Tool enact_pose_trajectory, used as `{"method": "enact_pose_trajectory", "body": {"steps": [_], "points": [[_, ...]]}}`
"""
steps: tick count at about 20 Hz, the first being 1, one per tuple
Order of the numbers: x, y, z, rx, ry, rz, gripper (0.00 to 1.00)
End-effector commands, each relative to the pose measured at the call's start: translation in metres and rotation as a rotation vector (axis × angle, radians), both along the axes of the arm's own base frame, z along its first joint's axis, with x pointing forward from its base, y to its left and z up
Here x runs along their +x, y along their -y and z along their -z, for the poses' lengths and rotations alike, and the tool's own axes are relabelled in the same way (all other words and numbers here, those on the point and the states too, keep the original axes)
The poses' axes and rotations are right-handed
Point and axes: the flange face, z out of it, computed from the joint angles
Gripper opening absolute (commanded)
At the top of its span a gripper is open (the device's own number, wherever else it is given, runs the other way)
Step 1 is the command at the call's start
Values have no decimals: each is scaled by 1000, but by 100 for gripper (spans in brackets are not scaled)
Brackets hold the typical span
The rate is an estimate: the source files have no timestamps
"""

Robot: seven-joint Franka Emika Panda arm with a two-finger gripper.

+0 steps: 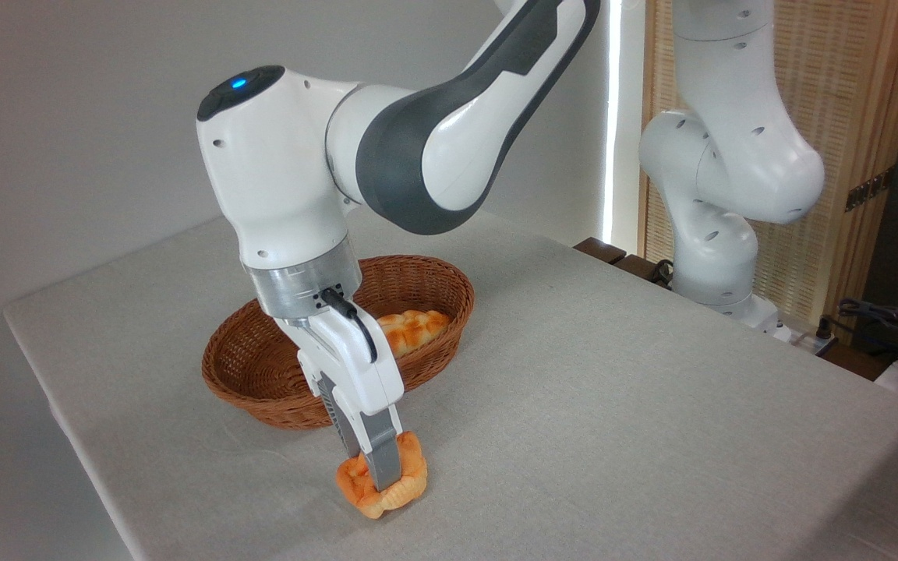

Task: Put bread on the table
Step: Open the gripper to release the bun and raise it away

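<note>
While gripper pinches bread between closed jaws, bun sits low on table, basket just behind jaws. I judge placing step nearly done. Next: I open jaws, lift straight up.

Grey wall, slatted wooden screen

You have one fixed view, set above the table's near corner and looking down across the cloth towards the back wall; the arm's wrist and gripper fill the foreground, its base stands far right
</note>
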Motion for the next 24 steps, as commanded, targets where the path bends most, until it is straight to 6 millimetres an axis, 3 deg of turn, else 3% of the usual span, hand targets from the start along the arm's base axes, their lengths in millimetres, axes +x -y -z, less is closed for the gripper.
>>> {"method": "enact_pose_trajectory", "body": {"steps": [1,6,8,10,13,15,17,19,24], "points": [[-1,-1,-8,16,14,10,100],[-1,-1,-13,16,23,9,100],[0,-4,-23,14,43,-3,100],[-4,-29,-66,-6,111,-56,100],[-17,-40,-122,-107,165,-128,100],[-28,-28,-156,-145,81,-169,100],[-36,-16,-174,-146,31,-182,100],[-41,-1,-183,-146,37,-207,100],[-43,21,-174,-138,18,-178,100]]}}
